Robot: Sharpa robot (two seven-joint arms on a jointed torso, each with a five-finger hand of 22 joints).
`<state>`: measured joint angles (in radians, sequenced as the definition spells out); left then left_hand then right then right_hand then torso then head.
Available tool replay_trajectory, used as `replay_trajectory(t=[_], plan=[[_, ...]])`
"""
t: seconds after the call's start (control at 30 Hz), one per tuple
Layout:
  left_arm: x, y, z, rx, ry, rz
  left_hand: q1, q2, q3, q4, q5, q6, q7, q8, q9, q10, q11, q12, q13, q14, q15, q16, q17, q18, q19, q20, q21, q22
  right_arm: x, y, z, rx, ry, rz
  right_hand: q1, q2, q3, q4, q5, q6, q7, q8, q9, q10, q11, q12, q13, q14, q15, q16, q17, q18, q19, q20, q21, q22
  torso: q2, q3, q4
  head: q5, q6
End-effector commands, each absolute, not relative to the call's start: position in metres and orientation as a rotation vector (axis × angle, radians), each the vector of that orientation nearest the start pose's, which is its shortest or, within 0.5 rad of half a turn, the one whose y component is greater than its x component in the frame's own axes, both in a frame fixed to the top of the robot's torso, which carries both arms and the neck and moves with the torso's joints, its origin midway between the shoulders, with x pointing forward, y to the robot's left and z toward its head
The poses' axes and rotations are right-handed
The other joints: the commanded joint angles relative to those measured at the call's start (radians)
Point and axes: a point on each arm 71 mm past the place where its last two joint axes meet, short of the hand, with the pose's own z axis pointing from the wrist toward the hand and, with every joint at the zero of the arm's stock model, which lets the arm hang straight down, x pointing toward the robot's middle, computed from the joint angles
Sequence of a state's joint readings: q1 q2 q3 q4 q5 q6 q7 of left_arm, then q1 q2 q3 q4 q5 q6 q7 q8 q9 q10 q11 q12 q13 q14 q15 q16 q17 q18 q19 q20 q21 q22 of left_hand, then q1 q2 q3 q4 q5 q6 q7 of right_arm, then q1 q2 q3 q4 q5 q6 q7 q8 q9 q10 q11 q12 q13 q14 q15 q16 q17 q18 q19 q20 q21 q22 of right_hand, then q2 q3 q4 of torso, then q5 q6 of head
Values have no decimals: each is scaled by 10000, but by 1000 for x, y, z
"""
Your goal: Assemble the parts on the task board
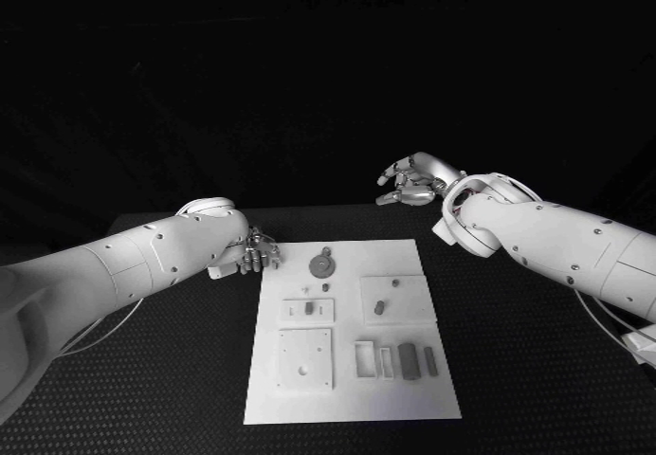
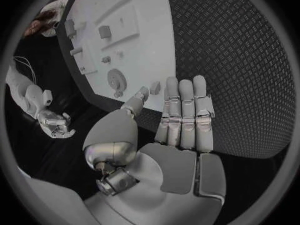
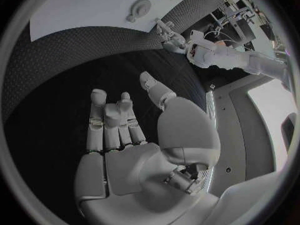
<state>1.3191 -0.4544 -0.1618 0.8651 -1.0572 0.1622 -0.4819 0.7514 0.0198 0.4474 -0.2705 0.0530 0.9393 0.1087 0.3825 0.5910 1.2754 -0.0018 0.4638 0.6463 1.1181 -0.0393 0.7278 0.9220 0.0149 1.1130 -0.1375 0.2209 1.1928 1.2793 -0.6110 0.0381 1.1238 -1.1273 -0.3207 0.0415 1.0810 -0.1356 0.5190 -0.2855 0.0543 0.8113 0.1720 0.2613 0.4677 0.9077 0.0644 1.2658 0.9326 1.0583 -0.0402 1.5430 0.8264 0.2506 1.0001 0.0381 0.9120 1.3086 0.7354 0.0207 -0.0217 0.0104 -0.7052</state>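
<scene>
Task board: Your white rectangular plate (image 1: 410, 398) lies flat in the middle of the black textured table (image 1: 547, 379), its long side running away from the robot.
Parts: A grey round disc-shaped piece with a small tab (image 1: 322, 263) sits near the board's far end. Below it you see a small oblong plate with one dark peg between two slots on the left and a larger square plate carrying a dark stub (image 1: 391, 300) on the right. Nearer the robot lie a square plate with a centre hole (image 1: 305, 358), a pale open frame (image 1: 365, 358) and two dark upright bars (image 1: 417, 360) side by side.
Left hand: Your silver left hand (image 1: 254, 254) rests just beside the board's far left corner, palm open, fingers straight and close together, holding nothing. From the left wrist, its fingertips (image 2: 186, 87) point toward the board's edge and the disc.
Right hand: Your silver right hand (image 1: 415, 182) is raised beyond the board's far right corner, well apart from it. From the right wrist, its fingers (image 3: 112, 120) are loosely spread and empty over the black space beyond the table's far edge.
</scene>
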Motion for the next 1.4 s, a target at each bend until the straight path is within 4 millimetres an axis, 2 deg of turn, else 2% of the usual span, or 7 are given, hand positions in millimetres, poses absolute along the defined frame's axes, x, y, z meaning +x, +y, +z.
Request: replay_trajectory(t=[0.03, 0.4, 0.87, 0.93, 1.03, 1.17, 1.4], plan=[[587, 215, -223, -2886, 22481, -1582, 11, 70, 11, -41, 22, -27, -4, -19, -9, -88, 12, 40, -10, -78, 25, 60, -16, 111, 73, 30, -38, 14, 574, -198, -136, 1468, 15497, 7864, -9, 90, -55, -2, -40, -8, 51, -15, -10, -26, 7, -8, -10, -75, -19, -55, -15, 112, -22, 21, -67, 137, 3, -6, -2, -3, -1], [586, 211, -225, -2904, 22628, -1714, 145, 202, 98, -92, 28, -13, -6, -20, -14, -91, 9, 72, -21, -83, 24, 103, -50, 110, 87, 29, -56, 43, 574, -197, -136, 1458, 15503, 7881, -8, 94, -58, -3, -40, -8, 51, -14, -12, -24, 8, -3, -12, -74, -19, -53, -16, 112, -19, 20, -67, 138, 4, -5, -6, -12, -11], [586, 211, -226, -2923, 22700, -1843, 691, 629, 323, -144, 52, 221, -84, 91, 27, 5, -62, 227, -20, -9, -3, 290, -112, 112, 205, 9, -46, 168, 574, -197, -136, 1458, 15510, 7878, -7, 96, -61, -2, -40, -7, 51, -13, -13, -21, 8, 0, -14, -73, -19, -52, -16, 112, -17, 20, -68, 139, 0, -3, -3, -21, -47], [586, 211, -226, -2980, 22720, -1927, 999, 436, 735, 14, -48, 250, -95, 103, 35, 9, -75, 265, -14, -9, -18, 341, -124, 115, 249, 2, -46, 198, 574, -197, -136, 1457, 15512, 7879, -7, 97, -61, -2, -40, -7, 51, -13, -14, -21, 8, 1, -14, -73, -19, -52, -16, 112, -17, 20, -68, 139, 0, -5, -3, -27, -47], [586, 210, -226, -2995, 22674, -1999, 1231, 477, 1168, 195, -37, 281, -99, 123, 54, 16, -76, 306, -8, -16, -8, 396, -143, 105, 269, 3, -53, 245, 574, -197, -136, 1456, 15518, 7881, -8, 98, -62, -2, -40, -7, 51, -13, -14, -21, 8, 2, -14, -72, -19, -51, -16, 112, -16, 20, -68, 140, 1, -7, 0, -31, -61], [587, 211, -226, -3064, 22650, -2081, 1462, 633, 1417, 167, -34, 566, -186, 295, 135, 82, -142, 374, 7, 27, -16, 468, -156, 101, 311, -3, -30, 314, 574, -197, -137, 1458, 15521, 7878, -8, 100, -63, -1, -40, -6, 51, -12, -14, -20, 8, 3, -15, -72, -19, -51, -16, 112, -16, 20, -68, 140, 1, -4, 1, -25, -57], [586, 213, -226, -3393, 22613, -2355, 1546, 723, 1537, 111, -30, 731, -254, 381, 173, 194, -202, 470, 30, 101, -31, 568, -172, 105, 379, -23, 10, 408, 574, -197, -137, 1461, 15534, 7869, -7, 101, -64, -2, -40, -6, 50, -11, -15, -19, 7, 5, -16, -72, -19, -50, -17, 112, -15, 20, -69, 140, -2, -2, 3, -28, -74]])
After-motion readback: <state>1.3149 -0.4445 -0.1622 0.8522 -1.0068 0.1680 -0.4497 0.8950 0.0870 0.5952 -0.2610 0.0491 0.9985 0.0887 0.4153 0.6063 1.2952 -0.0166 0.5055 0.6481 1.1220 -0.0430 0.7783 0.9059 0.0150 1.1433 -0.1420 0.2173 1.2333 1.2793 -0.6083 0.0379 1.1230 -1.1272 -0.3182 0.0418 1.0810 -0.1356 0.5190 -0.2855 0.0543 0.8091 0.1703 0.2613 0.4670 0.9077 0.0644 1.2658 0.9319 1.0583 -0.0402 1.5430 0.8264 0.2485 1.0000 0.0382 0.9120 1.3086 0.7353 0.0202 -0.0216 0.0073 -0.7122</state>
